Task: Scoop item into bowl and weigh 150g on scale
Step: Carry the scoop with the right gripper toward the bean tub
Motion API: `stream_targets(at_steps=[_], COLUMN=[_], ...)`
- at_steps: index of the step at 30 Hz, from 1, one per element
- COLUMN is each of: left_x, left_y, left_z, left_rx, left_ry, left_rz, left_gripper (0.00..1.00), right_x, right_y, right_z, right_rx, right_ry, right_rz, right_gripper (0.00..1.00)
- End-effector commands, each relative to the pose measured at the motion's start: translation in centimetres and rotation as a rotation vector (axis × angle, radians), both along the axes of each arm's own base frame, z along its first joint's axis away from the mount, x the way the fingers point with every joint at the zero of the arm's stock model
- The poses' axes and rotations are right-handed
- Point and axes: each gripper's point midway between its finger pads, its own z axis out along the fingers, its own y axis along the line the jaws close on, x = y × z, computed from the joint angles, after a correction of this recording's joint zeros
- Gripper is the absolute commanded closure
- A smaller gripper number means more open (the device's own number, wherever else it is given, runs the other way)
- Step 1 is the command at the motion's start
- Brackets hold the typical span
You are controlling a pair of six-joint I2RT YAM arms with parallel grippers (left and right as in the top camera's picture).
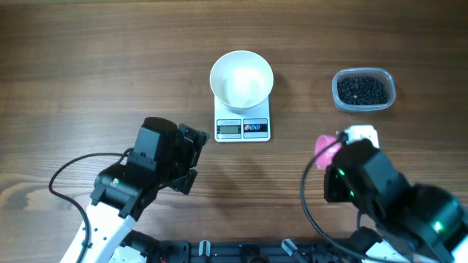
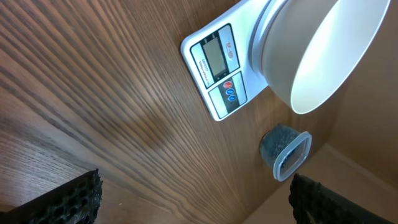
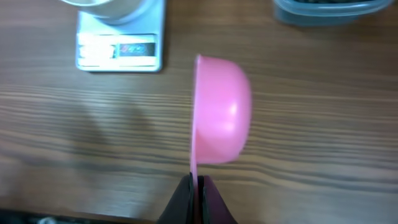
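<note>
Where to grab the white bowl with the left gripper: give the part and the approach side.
Pinch the rim of the bowl at its near-left edge, from above, one finger inside. It stands upright and empty on the scale, its round flared wall looks too wide to span, and the open left gripper is on that side.

There is one white bowl (image 1: 241, 80) and one white kitchen scale (image 1: 242, 130) with one grey display (image 1: 229, 130). One clear plastic tub (image 1: 337, 93) toward the tabletop's right edge holds black beans (image 1: 360, 90), too many to count. There is also one pink scoop (image 1: 325, 148) and two robot arms, a left arm (image 1: 139, 183) and a right arm (image 1: 384, 191).
</note>
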Motion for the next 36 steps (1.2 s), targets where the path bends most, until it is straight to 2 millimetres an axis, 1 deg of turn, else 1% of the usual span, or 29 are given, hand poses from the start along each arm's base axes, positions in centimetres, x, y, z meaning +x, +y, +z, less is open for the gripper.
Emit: stream_targets(at_steps=[1, 3, 4, 5, 6, 7, 8, 9, 12, 15, 17, 19, 21, 24, 25, 28, 30, 31, 32, 34, 36], left_x=[0.0, -0.1, 0.1, 0.4, 0.9, 1.3, 1.8, 2.2, 2.9, 3.1, 3.4, 3.8, 4.2, 5.0, 5.5, 6.7, 7.4, 7.6, 7.7, 8.0, 8.3], left_y=[0.2, 0.2, 0.2, 0.2, 0.1, 0.0, -0.3, -0.5, -1.2, -1.7, -2.3, -3.3, -4.5, -6.2, -6.8, -7.7, -8.3, -8.9, -9.3, -10.1, -10.5], left_z=[-0.1, -0.1, 0.0, 0.2, 0.5, 0.8, 1.3, 1.7, 2.7, 3.8, 4.8, 5.5, 5.6, 4.6, 4.0, 2.3, 0.7, -0.5, -1.1, -3.0, -4.4], left_rx=[0.016, 0.020, 0.041, 0.062, 0.097, 0.115, 0.136, 0.154, 0.191, 0.216, 0.242, 0.270, 0.299, 0.372, 0.410, 0.499, 0.543, 0.555, 0.562, 0.585, 0.617], left_ry=[-0.008, -0.010, -0.042, -0.076, -0.139, -0.181, -0.239, -0.288, -0.398, -0.462, -0.509, -0.546, -0.550, -0.521, -0.507, -0.468, -0.442, -0.426, -0.419, -0.397, -0.378], left_rz=[0.001, -0.013, -0.049, -0.081, -0.143, -0.184, -0.234, -0.280, -0.380, -0.457, -0.519, -0.589, -0.653, -0.747, -0.782, -0.813, -0.825, -0.841, -0.850, -0.871, -0.872], left_gripper=[0.00, 0.00, 0.14, 0.38, 0.73, 0.94, 0.96, 0.96, 0.96, 0.96, 0.96, 0.96, 0.96, 0.96, 0.96, 0.96, 0.96, 0.96, 0.96, 0.96, 0.96], right_x=[1.8, 2.4, 2.5, 2.6, 2.7, 2.7, 2.6, 2.5, 2.2, 2.1, 2.2, 2.3, 2.4, 2.5, 2.6, 2.8, 2.9, 3.0, 3.1, 3.5, 3.9], right_y=[-0.6, -1.0, -1.3, -1.6, -2.1, -2.4, -2.9, -3.3, -3.6, -3.3, -3.7, -4.2, -4.7, -4.7, -4.7, -4.7, -4.2, -3.9, -3.6, -3.0, -2.4], right_z=[1.9, 2.3, 2.4, 2.4, 2.4, 2.3, 2.2, 2.1, 1.8, 1.8, 1.8, 1.8, 1.8, 1.8, 1.8, 1.9, 2.0, 2.1, 2.2, 2.4, 2.5], right_rx=[-0.049, -0.048, -0.046, -0.046, -0.044, -0.042, -0.041, -0.044, -0.020, 0.015, 0.025, 0.025, 0.024, 0.040, 0.044, 0.052, 0.073, 0.092, 0.104, 0.138, 0.161], right_ry=[-0.046, -0.049, -0.050, -0.050, -0.045, -0.039, -0.026, -0.014, 0.016, 0.031, 0.037, 0.037, 0.037, 0.040, 0.039, 0.033, 0.030, 0.029, 0.027, 0.017, 0.014], right_rz=[-0.049, -0.079, -0.096, -0.109, -0.133, -0.147, -0.169, -0.175, -0.164, -0.134, -0.145, -0.173, -0.196, -0.189, -0.193, -0.195, -0.184, -0.175, -0.169, -0.155, -0.143], right_gripper=[0.96, 0.96, 0.96, 0.96, 0.96, 0.96, 0.96, 0.96, 0.96, 0.96, 0.96, 0.96, 0.96, 0.96, 0.96, 0.96, 0.96, 0.96, 0.96, 0.96, 0.96])
